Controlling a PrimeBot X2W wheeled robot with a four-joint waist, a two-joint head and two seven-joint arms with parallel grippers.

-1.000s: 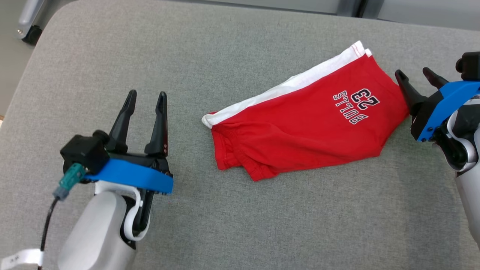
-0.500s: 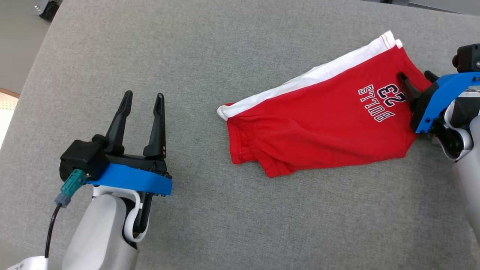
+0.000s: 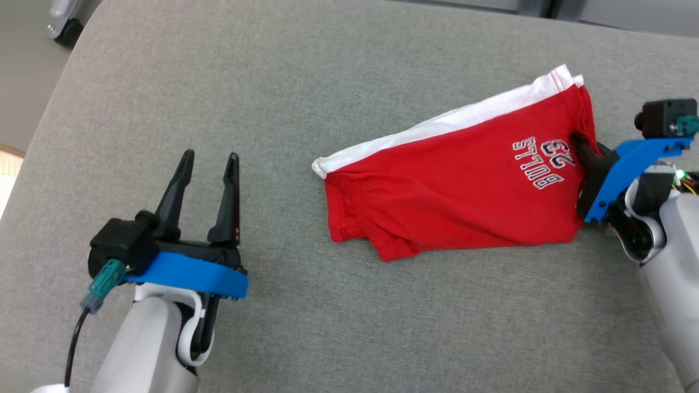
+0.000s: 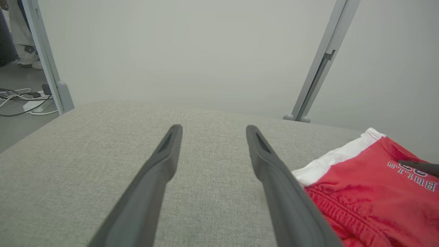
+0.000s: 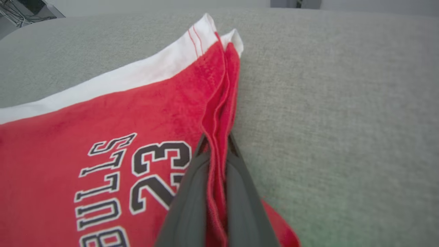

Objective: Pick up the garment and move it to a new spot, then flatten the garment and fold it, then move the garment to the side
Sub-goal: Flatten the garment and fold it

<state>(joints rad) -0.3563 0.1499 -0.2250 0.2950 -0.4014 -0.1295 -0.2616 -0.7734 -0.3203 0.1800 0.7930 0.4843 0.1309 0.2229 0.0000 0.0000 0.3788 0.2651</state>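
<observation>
A grey fabric-covered worktop (image 3: 338,305) with rounded corners. Behind it stand a pale wall (image 4: 192,51) and a slanted grey metal post (image 4: 322,65). White cables (image 4: 20,103) lie on the floor.

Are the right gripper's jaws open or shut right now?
Shut. The right gripper has its jaws pinched on a raised fold at the edge of the red shorts, with cloth bunched between them.

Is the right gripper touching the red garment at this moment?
Touching. The right wrist view shows the right gripper shut on a bunched edge of the red garment, with the cloth pinched inside its grip.
</observation>
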